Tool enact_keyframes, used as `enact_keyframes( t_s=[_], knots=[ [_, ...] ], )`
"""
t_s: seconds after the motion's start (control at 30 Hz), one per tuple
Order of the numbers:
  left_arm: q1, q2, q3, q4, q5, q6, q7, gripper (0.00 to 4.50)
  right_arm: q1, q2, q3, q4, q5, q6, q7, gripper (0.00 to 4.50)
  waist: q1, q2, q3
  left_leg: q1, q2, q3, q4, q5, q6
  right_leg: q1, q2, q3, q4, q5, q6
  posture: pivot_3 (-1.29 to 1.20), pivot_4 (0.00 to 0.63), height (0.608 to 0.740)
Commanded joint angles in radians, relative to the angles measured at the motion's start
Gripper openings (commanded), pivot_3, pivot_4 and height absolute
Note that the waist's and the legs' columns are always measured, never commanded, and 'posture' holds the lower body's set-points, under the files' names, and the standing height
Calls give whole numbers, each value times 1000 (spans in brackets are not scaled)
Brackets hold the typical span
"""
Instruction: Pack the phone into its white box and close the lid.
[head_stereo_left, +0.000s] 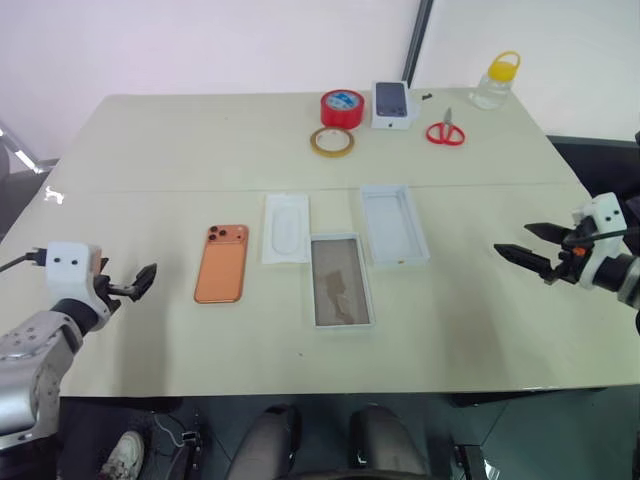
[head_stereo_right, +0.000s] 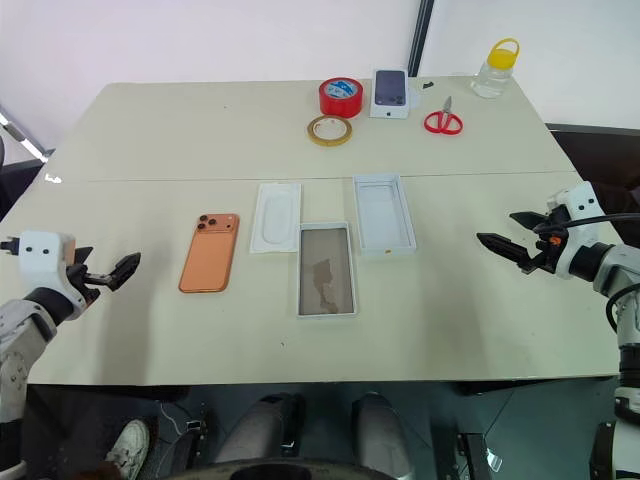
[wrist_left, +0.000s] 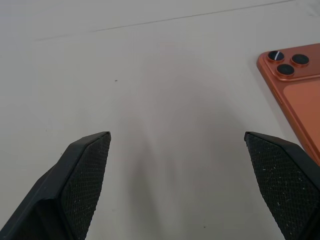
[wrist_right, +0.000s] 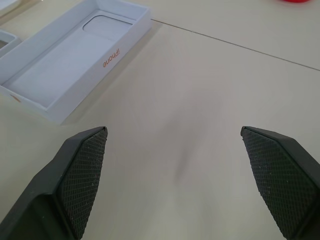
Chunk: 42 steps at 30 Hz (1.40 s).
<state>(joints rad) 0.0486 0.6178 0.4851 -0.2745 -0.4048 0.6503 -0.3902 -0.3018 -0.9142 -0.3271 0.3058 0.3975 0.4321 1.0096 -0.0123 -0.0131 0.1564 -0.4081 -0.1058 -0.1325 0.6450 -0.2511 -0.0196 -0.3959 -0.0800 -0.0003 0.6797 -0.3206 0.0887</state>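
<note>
Both grippers hover wide open and empty over the beige table (head_stereo_left: 150, 150). The slim orange phone (head_stereo_left: 221, 263) lies camera-side up just beyond the left gripper (head_stereo_left: 140, 283), toward the middle. The shallow white box with a grey-brown floor (head_stereo_left: 341, 280) and the white cardboard lid (head_stereo_left: 394, 223), lying inside-up, sit side by side well inward of the right gripper (head_stereo_left: 525, 243).

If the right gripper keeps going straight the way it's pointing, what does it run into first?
Probably the lid, lying open side up. The open right gripper points across bare table toward it, with nothing between. Since it also angles slightly downward, it might touch the tabletop before reaching the lid.
</note>
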Motion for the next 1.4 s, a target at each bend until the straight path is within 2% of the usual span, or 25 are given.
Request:
enact_keyframes(
  t_s=[0.03, 0.4, 0.6, 0.77, 0.93, 1.03, 1.13, 1.2, 1.4],
  knots=[
    [-5, -4, 9, -39, -5, 5, 12, 4500, -27, -2, -4, -36, 7, -15, -1, 4472, 0, 0, 0, 0, 0, 0, 0, 0, 0, 0, 0, 0, 0, 0, 0, 0, 150, 740],
    [-32, -51, -23, -109, -28, 69, 45, 4500, -42, 22, 34, -118, 18, 1, 4, 4472, 1, 0, 0, 0, 0, 0, 0, 0, 0, 0, 0, 0, 0, 0, 0, 0, 150, 740],
    [-95, -86, -107, -153, -51, 129, 63, 4500, -38, 46, 70, -250, 34, 34, -7, 4472, 1, 0, 0, 0, 0, 0, 0, 1, -1, 0, 0, 0, 0, 0, 0, 0, 150, 740],
    [-153, -102, -150, -118, -48, 147, 72, 4500, -20, 83, 111, -378, 38, 65, -39, 4472, 0, 0, 0, 0, 0, 0, 0, 1, -2, 0, 0, 0, 0, 0, 0, 0, 150, 740],
    [-238, -155, -160, -129, -144, 233, 64, 4500, -8, 133, 150, -509, 64, 124, -82, 4472, 3, 0, 0, 0, 0, 0, 1, 1, -2, 0, 0, 0, 0, 0, 0, 0, 150, 740],
    [-278, -164, -231, -148, -146, 287, 71, 4500, 20, 159, 190, -575, 67, 141, -98, 4472, 3, -1, 1, 0, 0, 0, 1, 2, -3, 0, 0, 0, 0, 0, 0, 0, 150, 740],
    [-334, -204, -239, -114, -166, 374, 123, 4500, 46, 186, 219, -614, 66, 147, -117, 4472, 4, -1, 1, 0, 0, 0, 1, 2, -3, 0, 0, 0, 0, 0, 0, 0, 150, 740],
    [-380, -264, -230, -100, -193, 428, 170, 4500, 60, 191, 230, -623, 58, 138, -121, 4472, 0, -1, 1, 0, 0, 0, 2, 2, -3, 0, 0, 0, 0, 0, 0, 0, 150, 740],
    [-491, -381, -200, -31, -209, 585, 285, 4500, 77, 129, 277, -695, 21, 113, -85, 4472, 0, -1, 1, 0, 0, 0, 2, 2, -3, 0, 1, 0, 1, 0, 1, 0, 150, 740]
  ],
)
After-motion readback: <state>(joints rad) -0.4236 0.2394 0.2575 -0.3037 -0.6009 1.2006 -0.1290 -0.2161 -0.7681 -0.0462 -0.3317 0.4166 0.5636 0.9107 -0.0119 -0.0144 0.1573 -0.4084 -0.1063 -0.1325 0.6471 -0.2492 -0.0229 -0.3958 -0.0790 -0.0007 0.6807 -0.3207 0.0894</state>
